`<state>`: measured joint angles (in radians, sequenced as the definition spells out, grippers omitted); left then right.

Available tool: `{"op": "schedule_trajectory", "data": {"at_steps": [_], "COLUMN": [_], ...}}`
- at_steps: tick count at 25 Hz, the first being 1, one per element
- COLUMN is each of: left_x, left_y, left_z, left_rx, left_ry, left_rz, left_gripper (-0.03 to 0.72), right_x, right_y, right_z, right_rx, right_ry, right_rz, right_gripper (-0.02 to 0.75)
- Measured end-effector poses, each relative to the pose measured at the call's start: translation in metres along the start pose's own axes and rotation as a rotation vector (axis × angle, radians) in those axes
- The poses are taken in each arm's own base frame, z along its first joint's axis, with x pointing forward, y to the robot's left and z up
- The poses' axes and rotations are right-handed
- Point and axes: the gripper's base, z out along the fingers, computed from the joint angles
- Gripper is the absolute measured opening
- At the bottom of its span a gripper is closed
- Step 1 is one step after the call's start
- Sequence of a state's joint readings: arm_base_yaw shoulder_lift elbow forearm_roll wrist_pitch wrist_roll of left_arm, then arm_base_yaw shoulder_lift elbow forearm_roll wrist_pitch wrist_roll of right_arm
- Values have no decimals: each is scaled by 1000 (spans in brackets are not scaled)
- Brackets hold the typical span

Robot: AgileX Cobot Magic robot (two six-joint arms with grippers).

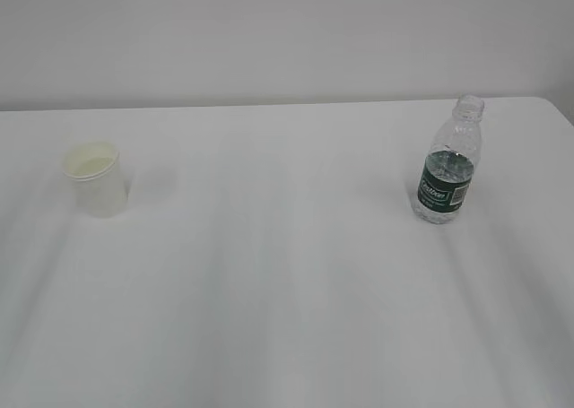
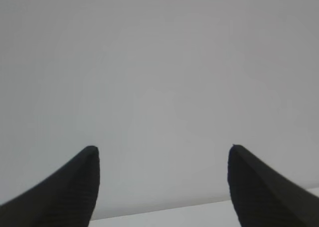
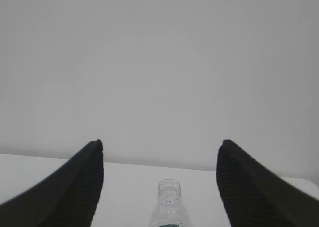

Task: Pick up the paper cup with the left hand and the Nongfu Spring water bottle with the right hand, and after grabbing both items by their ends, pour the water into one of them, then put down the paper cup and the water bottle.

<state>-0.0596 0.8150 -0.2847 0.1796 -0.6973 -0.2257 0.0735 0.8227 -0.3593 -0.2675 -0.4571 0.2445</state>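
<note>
Gaping wide and holding nothing, the left hand (image 2: 162, 187) faces a bare wall; the right hand (image 3: 160, 187) – fingers equally spread, empty – frames one capless, ribbed water bottle (image 1: 448, 161) with a dark green label, upright on the worktop (image 1: 287, 273). One white paper cup (image 1: 95, 180) stands far left.
</note>
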Motion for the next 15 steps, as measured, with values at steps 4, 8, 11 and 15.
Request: {"op": "schedule_trajectory", "data": {"at_steps": [4,8,11,15], "left_x": [-9,-16,-19,-24], "left_y": [-1,-2,-2,-2], "left_z": [-11,-23,-34,-51], "left_rx": [-10,-25,-44,-65], "left_ry": [-9,-2,23,37], "left_rz": [-8,0,6,18], "left_gripper": [568,567,566,566], "right_x": [-8,-19,-24,-33], "right_y": [-1,-1,-1,-2], "right_z": [-15,-27,-35,-46], "right_rx": [25,47,60,80], "right_ry": [4,-12,-16,-23], "right_rz": [-9,-16,-20,-23], "right_gripper": [539,539,539,540]}}
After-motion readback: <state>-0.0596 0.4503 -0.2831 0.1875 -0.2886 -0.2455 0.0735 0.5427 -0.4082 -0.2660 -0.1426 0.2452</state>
